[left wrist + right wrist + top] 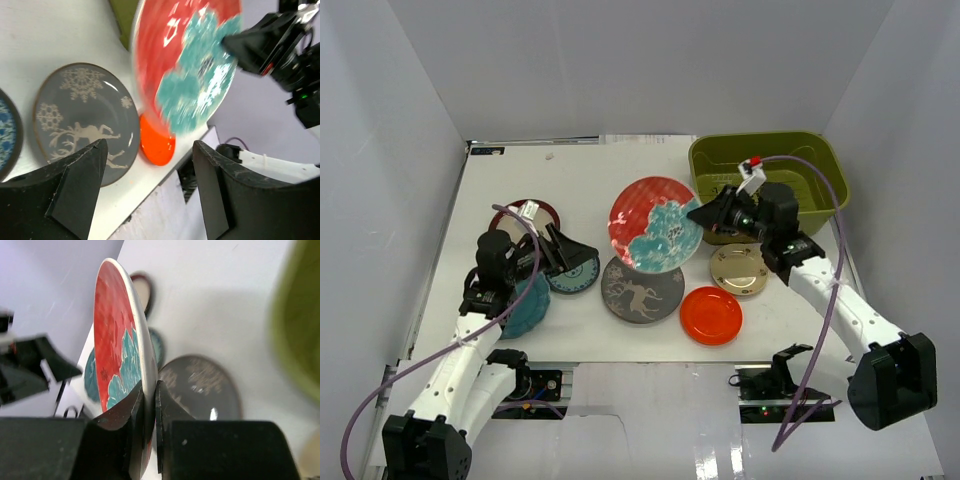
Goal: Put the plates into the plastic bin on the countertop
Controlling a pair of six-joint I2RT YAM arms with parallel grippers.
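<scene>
The red floral plate (pixel 655 222) hangs tilted above the countertop (pixel 570 180). My right gripper (pixel 705 215) is shut on its right rim; in the right wrist view the rim (pixel 145 365) sits pinched between both fingers. My left gripper (pixel 570 252) stands open to the plate's left, apart from it, with nothing between its fingers (pixel 82 175). The olive-green plastic bin (pixel 820 165) sits at the back right, behind the right gripper. On the countertop lie the grey patterned plate (pixel 642 290), the orange plate (pixel 711 315) and the small cream plate (pixel 739 268).
On the left lie a maroon-rimmed plate (pixel 535 212), a small blue-green plate (pixel 575 278) and a teal plate (pixel 525 308), partly under my left arm. Pale grey walls close in the countertop. The orange plate lies close to the near edge.
</scene>
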